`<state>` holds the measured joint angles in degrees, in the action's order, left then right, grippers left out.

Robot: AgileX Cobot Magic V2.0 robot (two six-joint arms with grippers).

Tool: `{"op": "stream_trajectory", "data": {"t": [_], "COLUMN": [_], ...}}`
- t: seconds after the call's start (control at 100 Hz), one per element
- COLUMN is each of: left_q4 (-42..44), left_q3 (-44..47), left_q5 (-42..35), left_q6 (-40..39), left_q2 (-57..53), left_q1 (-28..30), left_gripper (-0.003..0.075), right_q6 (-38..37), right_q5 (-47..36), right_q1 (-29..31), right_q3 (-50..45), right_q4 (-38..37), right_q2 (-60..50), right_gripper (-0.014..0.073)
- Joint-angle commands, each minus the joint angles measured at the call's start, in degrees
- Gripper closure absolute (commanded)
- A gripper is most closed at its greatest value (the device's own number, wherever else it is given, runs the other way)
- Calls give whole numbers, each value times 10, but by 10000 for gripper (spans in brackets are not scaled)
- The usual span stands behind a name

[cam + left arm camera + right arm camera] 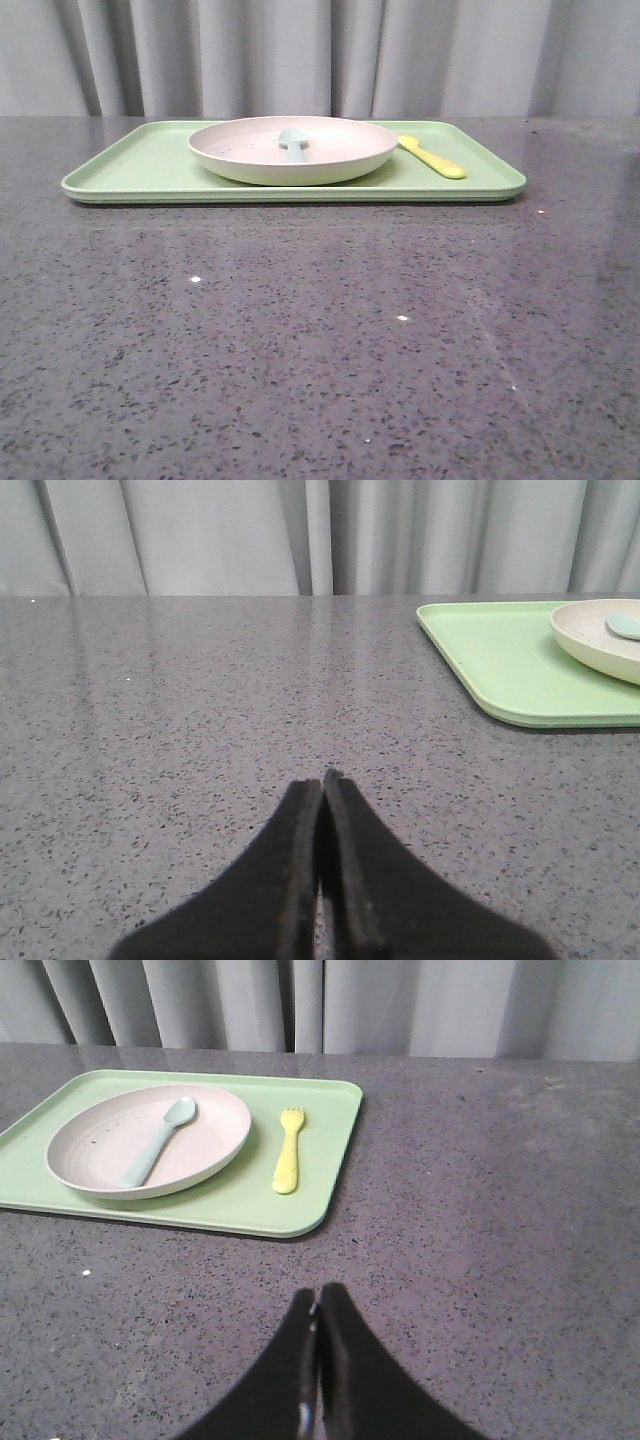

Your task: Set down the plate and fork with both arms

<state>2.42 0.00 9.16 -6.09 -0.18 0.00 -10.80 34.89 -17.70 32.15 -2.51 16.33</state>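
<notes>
Speckled grey table [320, 350] — tray [130, 170], curtain [320, 55] behind.

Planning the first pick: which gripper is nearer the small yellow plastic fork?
Right. The right gripper hovers shut over bare table with the fork just ahead; the left gripper sees only the tray's left end and part of the plate.

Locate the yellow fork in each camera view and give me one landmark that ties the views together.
Front view: the fork lies on the green tray, just right of the plate.
Left wrist view: the fork is not in it; only the tray's corner and part of the plate show.
Right wrist view: the fork lies on the tray between the plate and the tray's edge.
Shared landmark: the plate holding the pale blue spoon.
</notes>
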Motion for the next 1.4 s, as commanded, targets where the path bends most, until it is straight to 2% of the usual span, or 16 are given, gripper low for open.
{"op": "stream_trajectory", "data": {"t": [0.0,0.13,0.4,0.52,1.05,1.11,1.391], "left_q4": [-5,-5,-5,-5,-5,-5,-5], "left_q3": [7,7,7,7,7,7,7], "left_q5": [-47,-47,-47,-47,-47,-47,-47], "left_q6": [0,0,0,0,0,0,0], "left_q2": [-18,-18,-18,-18,-18,-18,-18], "left_q1": [1,1,1,1,1,1,1], "left_gripper": [741,741,741,741,741,741,741], "right_q6": [7,7,7,7,7,7,7], "right_q5": [-55,-103,-309,-349,-358,-334,-352], "right_q1": [5,32,111,134,151,151,151], "right_q3": [9,-16,-128,-182,-334,-334,-334], "right_q4": [-7,-8,-8,-8,-8,-8,-8], "right_q2": [4,3,-5,-31,-161,-181,-183], "right_gripper": [597,597,597,597,597,597,597]}}
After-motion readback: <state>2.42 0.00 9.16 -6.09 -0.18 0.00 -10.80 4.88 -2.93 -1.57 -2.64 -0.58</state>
